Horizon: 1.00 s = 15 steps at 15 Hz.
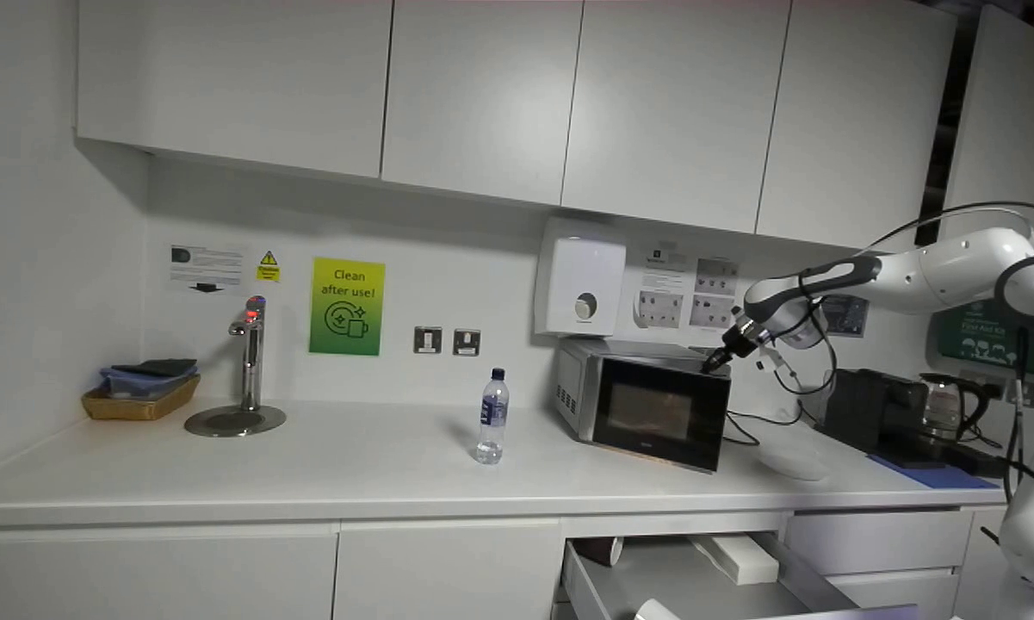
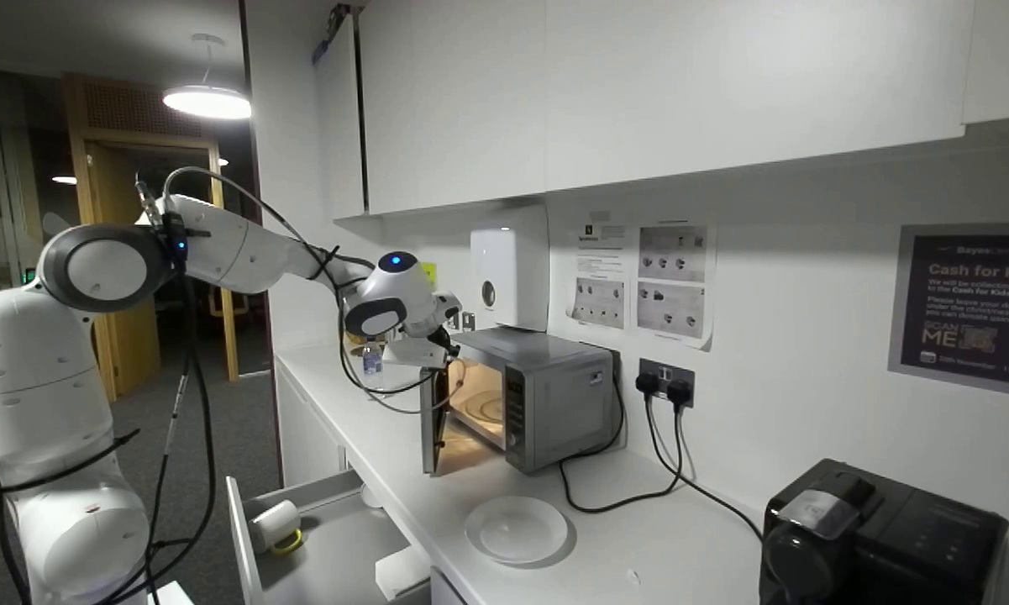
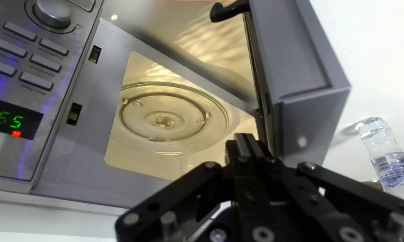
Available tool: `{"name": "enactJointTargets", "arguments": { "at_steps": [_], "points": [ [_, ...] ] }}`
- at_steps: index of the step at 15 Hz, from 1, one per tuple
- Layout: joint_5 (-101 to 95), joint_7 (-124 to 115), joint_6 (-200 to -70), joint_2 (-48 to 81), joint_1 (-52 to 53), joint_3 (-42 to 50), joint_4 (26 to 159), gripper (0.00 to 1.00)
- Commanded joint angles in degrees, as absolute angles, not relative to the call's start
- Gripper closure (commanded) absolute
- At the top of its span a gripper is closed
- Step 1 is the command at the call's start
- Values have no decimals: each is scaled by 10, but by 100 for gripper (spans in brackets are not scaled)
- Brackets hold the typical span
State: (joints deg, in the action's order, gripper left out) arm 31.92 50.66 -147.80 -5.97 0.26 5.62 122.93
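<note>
Counter [image 1: 336,461], white, runs beneath wall cupboards [image 1: 473,95], above a pulled-out drawer [image 2: 340,538]. The microwave [image 2: 567,407] stands on it, door [image 2: 429,424] ajar; the claw [image 3: 245,136], pinched fully together, is by that door's inner face, contact unclear.

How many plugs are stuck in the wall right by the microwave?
2. In an exterior view, one black plug sits in the wall socket, nearer the microwave; the other black plug sits just right of it. More could be hidden behind the microwave.
</note>
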Motion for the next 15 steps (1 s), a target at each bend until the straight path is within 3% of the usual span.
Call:
{"name": "enactJointTargets", "arguments": {
  "at_steps": [1, 15],
  "points": [
    [315, 502, -1455, -94, 7, 55, 1253, 100],
    [317, 505, -1411, -122, 28, 52, 1271, 100]
  ]
}}
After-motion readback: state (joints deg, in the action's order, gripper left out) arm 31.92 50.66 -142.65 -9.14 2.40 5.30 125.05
